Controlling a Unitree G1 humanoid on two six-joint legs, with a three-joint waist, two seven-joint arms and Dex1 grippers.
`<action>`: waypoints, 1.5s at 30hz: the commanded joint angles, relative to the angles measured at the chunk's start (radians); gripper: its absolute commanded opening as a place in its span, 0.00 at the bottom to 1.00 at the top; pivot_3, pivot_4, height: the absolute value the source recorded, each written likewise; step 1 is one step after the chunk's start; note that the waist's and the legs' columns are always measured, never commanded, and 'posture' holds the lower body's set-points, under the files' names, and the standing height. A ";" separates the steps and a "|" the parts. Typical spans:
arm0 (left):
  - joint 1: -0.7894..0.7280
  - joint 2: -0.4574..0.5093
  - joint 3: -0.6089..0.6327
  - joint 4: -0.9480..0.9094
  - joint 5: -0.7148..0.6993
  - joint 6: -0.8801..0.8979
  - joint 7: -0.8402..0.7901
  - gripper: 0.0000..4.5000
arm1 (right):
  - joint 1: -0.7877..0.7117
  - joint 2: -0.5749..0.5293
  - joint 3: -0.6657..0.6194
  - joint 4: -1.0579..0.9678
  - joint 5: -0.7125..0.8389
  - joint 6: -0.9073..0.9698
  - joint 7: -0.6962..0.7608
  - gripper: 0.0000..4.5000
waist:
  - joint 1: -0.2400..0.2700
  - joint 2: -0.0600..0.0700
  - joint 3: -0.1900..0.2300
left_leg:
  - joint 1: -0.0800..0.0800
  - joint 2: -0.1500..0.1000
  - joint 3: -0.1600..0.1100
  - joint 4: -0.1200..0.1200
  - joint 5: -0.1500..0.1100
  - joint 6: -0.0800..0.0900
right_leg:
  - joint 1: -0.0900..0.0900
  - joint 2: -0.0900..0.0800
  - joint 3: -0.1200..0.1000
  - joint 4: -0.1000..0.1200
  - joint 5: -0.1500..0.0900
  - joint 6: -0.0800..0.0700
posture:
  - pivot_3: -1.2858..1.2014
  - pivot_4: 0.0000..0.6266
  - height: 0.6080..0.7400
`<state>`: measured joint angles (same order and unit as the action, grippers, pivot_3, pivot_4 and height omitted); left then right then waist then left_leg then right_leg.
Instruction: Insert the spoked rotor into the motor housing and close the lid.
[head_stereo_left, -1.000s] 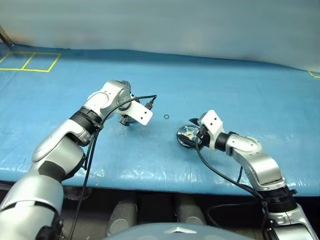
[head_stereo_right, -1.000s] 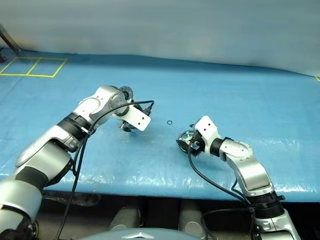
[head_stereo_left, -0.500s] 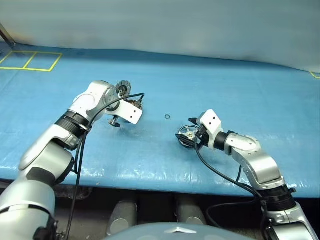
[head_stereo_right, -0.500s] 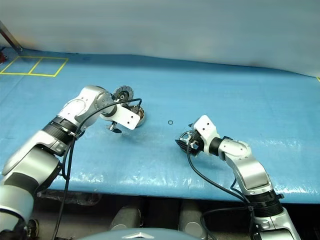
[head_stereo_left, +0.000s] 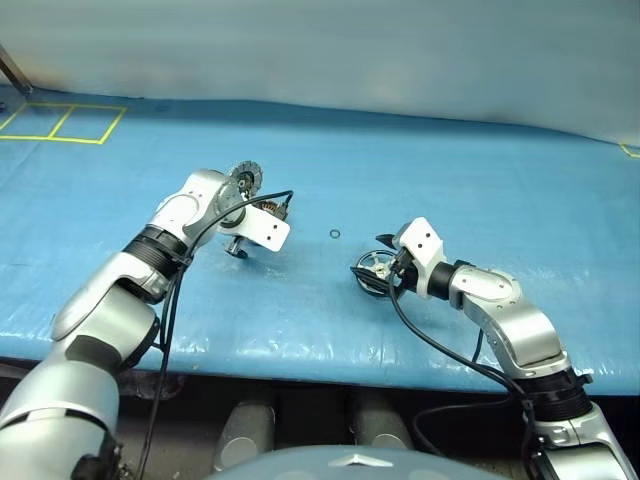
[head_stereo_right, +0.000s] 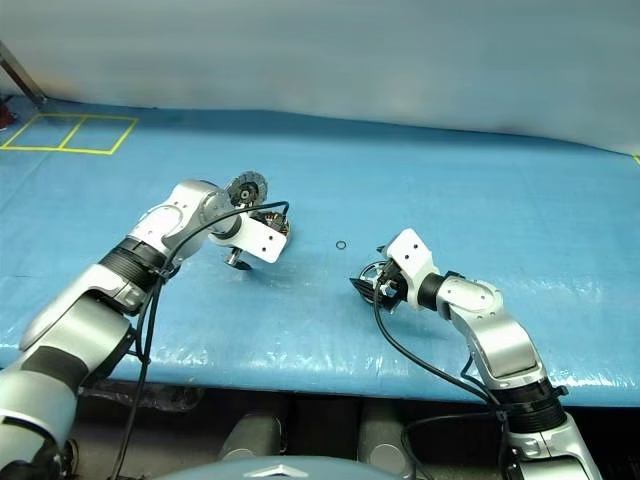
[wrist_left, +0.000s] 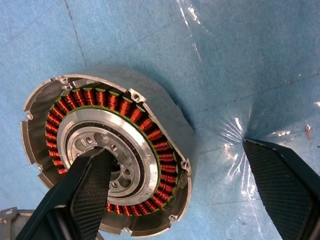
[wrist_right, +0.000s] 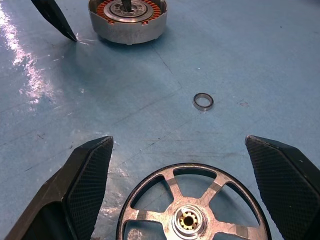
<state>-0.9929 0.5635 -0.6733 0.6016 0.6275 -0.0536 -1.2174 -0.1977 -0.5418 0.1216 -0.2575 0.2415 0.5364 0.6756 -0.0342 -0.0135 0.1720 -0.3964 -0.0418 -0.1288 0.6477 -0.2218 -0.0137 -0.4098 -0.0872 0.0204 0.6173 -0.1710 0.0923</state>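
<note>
On the blue sheet-covered table (head_stereo_left: 480, 190), the far left corner carries a yellow outline of two boxes (head_stereo_left: 60, 123). To the right of that marking, the left gripper (wrist_left: 185, 175) points steeply down over the motor housing (wrist_left: 107, 150). Its fingers are spread wide and hold nothing: one black finger (wrist_left: 87, 187) lies across the silver centre bearing, inside the ring of copper-brown windings, and the other finger (wrist_left: 282, 182) stands outside the housing wall, with its tip down at the sheet beside a small pucker in it. The housing sits flat on the table, open face up. In the head views the lid (head_stereo_left: 243, 179) stands tilted up at the far edge of the housing, just behind the left wrist, with its segmented rim visible; the hinge itself cannot be made out.

Between the two arms a small metal ring (wrist_right: 203, 101) lies alone on the sheet, well apart from both the housing and the rotor.

Further right, the spoked rotor (wrist_right: 192, 207) lies flat on the table, black rim outermost, silver spokes and hub facing up. The right gripper (wrist_right: 192, 185) is low over it, pointing toward the housing at a shallow downward angle. Its fingers (wrist_right: 85, 180) are wide apart, one on either side of the rotor, and the rim is not clasped; the gap to each finger is plain in the right wrist view.
</note>
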 joint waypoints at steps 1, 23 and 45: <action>0.016 0.006 0.006 0.012 0.011 -0.005 0.005 1.00 | 0.000 -0.002 -0.008 -0.036 0.001 -0.001 -0.001 0.99 | 0.000 0.000 0.000 | 0.000 0.000 0.000 0.000 0.000 0.000 | 0.000 0.000 0.000 0.001 0.000 0.000 | 0.52 0.24 1.00; 0.026 -0.035 0.001 0.122 0.038 -0.067 0.021 0.49 | 0.011 0.009 -0.010 -0.047 -0.001 -0.010 -0.023 1.00 | -0.002 0.002 -0.002 | 0.003 0.000 0.000 0.002 0.000 0.000 | -0.001 0.000 0.000 0.009 -0.003 -0.004 | 0.52 0.24 1.00; 0.048 -0.024 0.020 0.150 0.057 -0.101 0.078 0.48 | 0.016 0.015 -0.014 -0.048 -0.002 -0.015 -0.044 1.00 | -0.002 0.005 -0.004 | 0.004 0.000 0.000 0.002 0.000 0.000 | -0.001 0.000 0.000 0.010 -0.003 -0.004 | 0.52 0.24 1.00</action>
<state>-0.9890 0.5370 -0.6283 0.7172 0.6677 -0.1469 -1.1413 -0.1753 -0.5246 0.1297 -0.2747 0.2378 0.5344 0.6329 -0.0365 -0.0086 0.1679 -0.3922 -0.0414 -0.1285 0.6495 -0.2215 -0.0136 -0.4102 -0.0873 0.0206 0.6270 -0.1739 0.0881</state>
